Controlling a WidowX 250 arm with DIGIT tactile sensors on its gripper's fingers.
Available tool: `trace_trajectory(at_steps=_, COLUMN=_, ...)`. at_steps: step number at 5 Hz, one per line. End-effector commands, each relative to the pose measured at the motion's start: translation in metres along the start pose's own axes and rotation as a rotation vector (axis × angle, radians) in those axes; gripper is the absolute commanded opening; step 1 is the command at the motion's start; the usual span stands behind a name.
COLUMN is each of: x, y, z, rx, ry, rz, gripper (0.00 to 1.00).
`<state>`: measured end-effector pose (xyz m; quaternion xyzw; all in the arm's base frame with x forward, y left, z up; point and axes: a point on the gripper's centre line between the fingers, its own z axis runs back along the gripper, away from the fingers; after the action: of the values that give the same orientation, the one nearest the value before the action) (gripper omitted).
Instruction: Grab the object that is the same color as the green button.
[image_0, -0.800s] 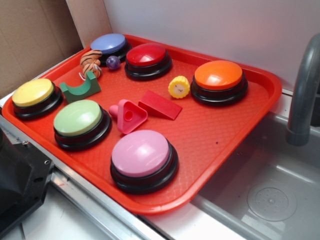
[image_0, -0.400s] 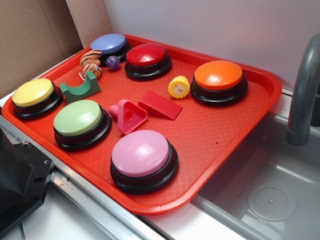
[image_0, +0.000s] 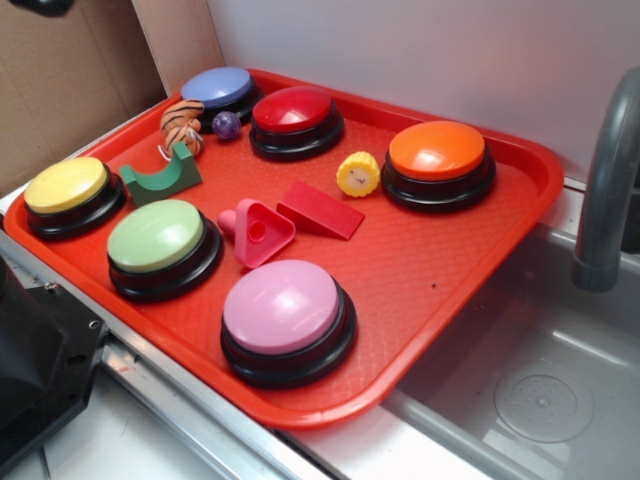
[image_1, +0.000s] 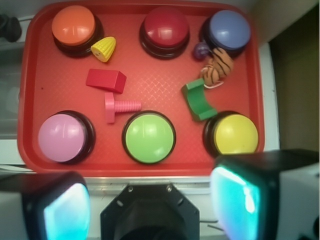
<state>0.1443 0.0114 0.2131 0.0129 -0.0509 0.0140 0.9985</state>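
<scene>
Exterior: red tray (image_0: 480, 270) of dome buttons; green block (image_0: 160, 177) lies notch up, just beside the yellow button (image_0: 66, 187), behind the green button (image_0: 157, 238), near a striped toy (image_0: 182, 123); gripper barely in view.

Wrist: gripper (image_1: 150, 202) hangs high over the tray's near edge, fingers (image_1: 235, 197) spread wide, holding nothing; block (image_1: 199, 100) ahead and to the right, its near end touching the yellow button's base. Best to centre over it, turn the jaws across its flat sides, and descend clear of yellow button (image_1: 235, 133) and toy (image_1: 218, 64).

Notched block (image_0: 160, 177) on tray (image_0: 470, 250), between two buttons, behind third.
</scene>
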Motion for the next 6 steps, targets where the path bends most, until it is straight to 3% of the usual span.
trace_trajectory(at_steps=1, x=0.015, y=0.053, z=-0.058, rx=-0.004, ry=-0.030, rz=-0.037, gripper=1.00)
trace_trajectory(at_steps=3, x=0.029, y=0.082, z=-0.117, rx=0.012, ry=0.019, rz=-0.069, gripper=1.00)
trace_trajectory(at_steps=6, x=0.047, y=0.084, z=-0.181, rx=-0.035, ry=0.025, rz=-0.096, gripper=1.00)
